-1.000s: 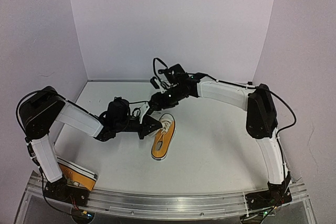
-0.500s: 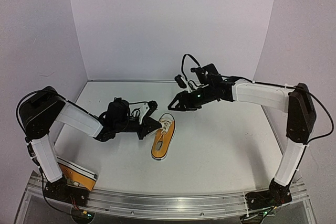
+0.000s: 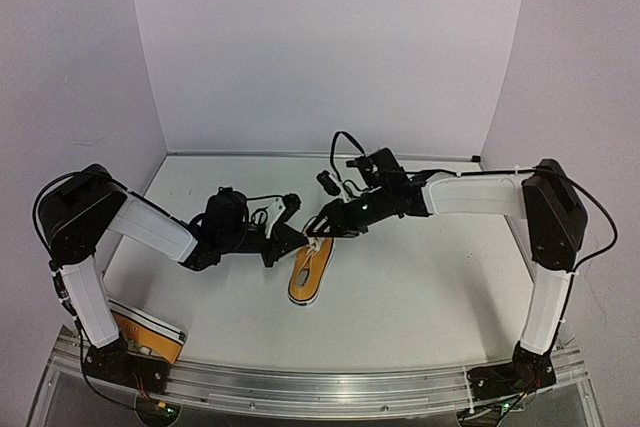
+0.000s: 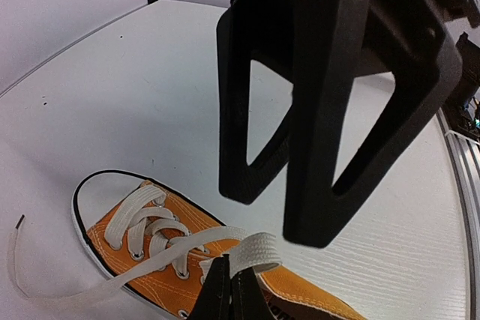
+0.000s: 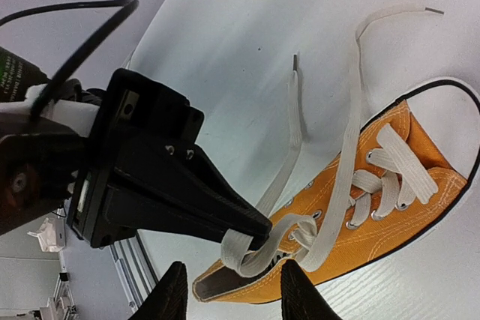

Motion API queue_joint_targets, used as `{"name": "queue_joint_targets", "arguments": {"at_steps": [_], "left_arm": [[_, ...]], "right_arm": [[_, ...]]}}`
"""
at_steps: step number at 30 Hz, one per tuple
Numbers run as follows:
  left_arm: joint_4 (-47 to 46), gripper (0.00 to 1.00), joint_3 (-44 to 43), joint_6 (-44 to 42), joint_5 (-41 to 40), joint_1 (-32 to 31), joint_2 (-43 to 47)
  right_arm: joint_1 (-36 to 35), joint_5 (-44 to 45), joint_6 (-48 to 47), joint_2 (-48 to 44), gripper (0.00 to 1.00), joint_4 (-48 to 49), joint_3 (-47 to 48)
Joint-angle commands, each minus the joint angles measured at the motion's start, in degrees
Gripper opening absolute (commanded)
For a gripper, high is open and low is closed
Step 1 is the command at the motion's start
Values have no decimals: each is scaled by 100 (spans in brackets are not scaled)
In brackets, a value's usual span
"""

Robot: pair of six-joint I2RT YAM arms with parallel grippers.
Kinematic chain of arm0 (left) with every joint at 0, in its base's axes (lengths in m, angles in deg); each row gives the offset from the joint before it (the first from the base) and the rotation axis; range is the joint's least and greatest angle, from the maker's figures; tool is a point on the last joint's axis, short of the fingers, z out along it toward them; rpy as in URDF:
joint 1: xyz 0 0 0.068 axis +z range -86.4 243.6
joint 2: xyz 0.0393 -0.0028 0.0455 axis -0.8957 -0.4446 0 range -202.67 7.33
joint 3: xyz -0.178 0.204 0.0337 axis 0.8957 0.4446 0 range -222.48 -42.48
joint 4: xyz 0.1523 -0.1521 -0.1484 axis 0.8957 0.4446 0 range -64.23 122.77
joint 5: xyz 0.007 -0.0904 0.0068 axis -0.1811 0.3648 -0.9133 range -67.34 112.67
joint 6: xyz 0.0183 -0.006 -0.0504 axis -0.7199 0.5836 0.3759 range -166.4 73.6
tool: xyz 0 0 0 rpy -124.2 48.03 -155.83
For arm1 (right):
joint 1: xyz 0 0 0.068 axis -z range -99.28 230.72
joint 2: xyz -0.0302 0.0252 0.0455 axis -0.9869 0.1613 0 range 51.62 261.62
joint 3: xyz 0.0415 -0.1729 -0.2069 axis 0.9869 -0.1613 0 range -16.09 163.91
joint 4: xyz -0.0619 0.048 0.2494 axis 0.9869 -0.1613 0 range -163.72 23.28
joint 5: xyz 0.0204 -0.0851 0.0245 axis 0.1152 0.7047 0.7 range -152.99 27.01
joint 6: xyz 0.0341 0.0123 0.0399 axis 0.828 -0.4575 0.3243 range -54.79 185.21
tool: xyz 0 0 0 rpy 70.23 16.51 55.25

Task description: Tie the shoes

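One orange shoe (image 3: 308, 277) with white laces lies mid-table, also in the left wrist view (image 4: 142, 260) and right wrist view (image 5: 375, 215). My left gripper (image 3: 299, 239) is shut on a loop of its lace (image 4: 259, 252) above the shoe's opening; the pinched loop shows in the right wrist view (image 5: 247, 249). My right gripper (image 3: 320, 230) is open, its two fingers (image 4: 315, 148) hanging just above the loop. Its own fingertips (image 5: 171, 294) frame the loop from below. Two loose lace ends (image 5: 296, 125) trail on the table. The second shoe (image 3: 150, 335) lies by the left arm's base.
White walls close the table at the back and both sides. An aluminium rail (image 3: 320, 387) runs along the near edge. The right arm's cable (image 3: 335, 147) loops above its wrist.
My right gripper swung out to the right, then came back down to just above the lace loop. The left gripper stayed shut on the loop.
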Motion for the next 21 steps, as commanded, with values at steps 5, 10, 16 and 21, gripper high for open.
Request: {"name": "queue_joint_targets", "arguments": {"at_steps": [5,10,16,21], "left_arm": [[-32,0,-243,8,-1,-21,-18],[-18,0,-255,4,-7,-19,-42],[1024,24,-450,-48,-332,71,298],[1701,36,-541,620,-472,746,782]], "right_arm": [[-120,-72,39,425,35,242,307],[-118,-51,31,403,7,233,318],[-121,115,-3,243,0,195,209],[-119,209,-22,109,0,138,72]]}}
